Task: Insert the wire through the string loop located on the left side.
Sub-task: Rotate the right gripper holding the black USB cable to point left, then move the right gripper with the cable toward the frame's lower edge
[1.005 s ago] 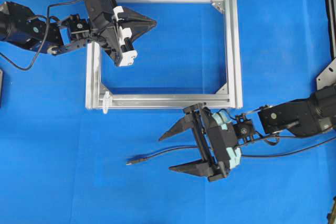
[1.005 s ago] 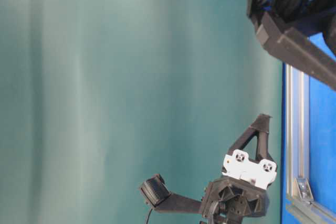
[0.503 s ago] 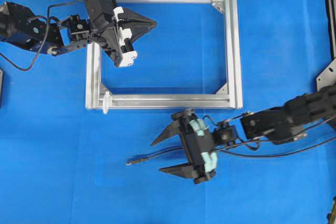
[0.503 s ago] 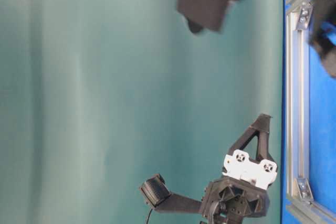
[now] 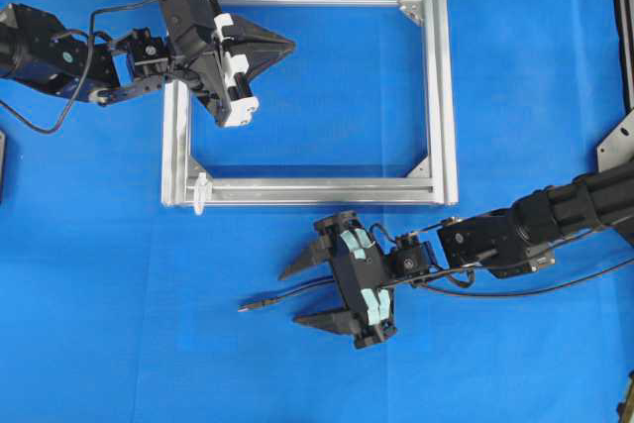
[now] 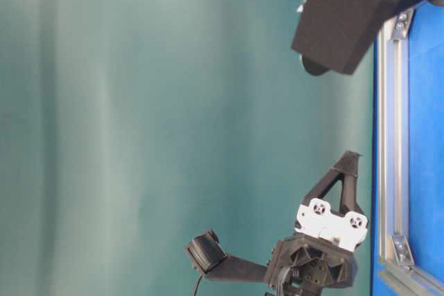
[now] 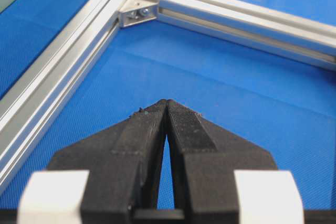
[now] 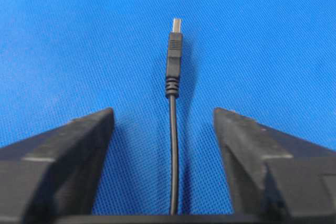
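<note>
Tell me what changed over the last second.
The right tool slid left along the thin black wire, jaws open astride it, gripping nothing. The shut left tool, silver aluminium frame and whitish string loop stayed put.

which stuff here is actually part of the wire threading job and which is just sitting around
Part of the job:
- wire, lying on the table between the open jaws of the right gripper
- string loop, at the frame's near left corner

Just there:
- aluminium frame, apart from holding the loop
- blue table cover
- left gripper, shut and empty above the frame
</note>
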### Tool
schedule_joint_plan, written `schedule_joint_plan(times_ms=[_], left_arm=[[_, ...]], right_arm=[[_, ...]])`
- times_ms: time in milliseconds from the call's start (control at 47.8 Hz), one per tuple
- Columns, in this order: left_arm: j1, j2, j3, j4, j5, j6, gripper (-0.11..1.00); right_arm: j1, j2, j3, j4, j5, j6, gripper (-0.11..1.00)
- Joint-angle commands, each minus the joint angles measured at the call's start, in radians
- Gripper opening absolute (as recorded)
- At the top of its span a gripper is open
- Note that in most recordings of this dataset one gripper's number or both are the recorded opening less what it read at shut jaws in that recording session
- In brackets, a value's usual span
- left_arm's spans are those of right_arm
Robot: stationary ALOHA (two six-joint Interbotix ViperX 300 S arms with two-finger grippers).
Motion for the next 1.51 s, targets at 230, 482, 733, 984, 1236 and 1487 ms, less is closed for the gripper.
schedule_joint_plan(times_ms=[230, 482, 733, 984, 1236, 1487], left_arm=[[-0.002, -0.034, 0.000, 0.003, -0.003, -0.003, 0.00], [-0.002, -0.034, -0.003, 0.003, -0.003, -0.003, 0.00], [-0.002, -0.034, -0.003, 0.003, -0.003, -0.003, 0.00], [-0.002, -0.034, -0.003, 0.003, -0.005, -0.003, 0.00], [-0.002, -0.034, 0.000, 0.003, -0.002, -0.003, 0.00], [-0.002, -0.034, 0.000, 0.002, -0.002, -0.005, 0.00]], right_arm=[[-0.002, -0.018, -0.009, 0.002, -0.003, -0.005, 0.04], [-0.002, -0.018, -0.009, 0.000, 0.003, -0.005, 0.00], [-0.002, -0.046, 0.000, -0.002, 0.031, -0.003, 0.00], [-0.012, -0.153, 0.015, 0.000, 0.104, -0.015, 0.00], [-0.017, -0.233, 0.021, -0.003, 0.175, -0.023, 0.00], [-0.017, -0.233, 0.020, -0.003, 0.175, -0.023, 0.00]])
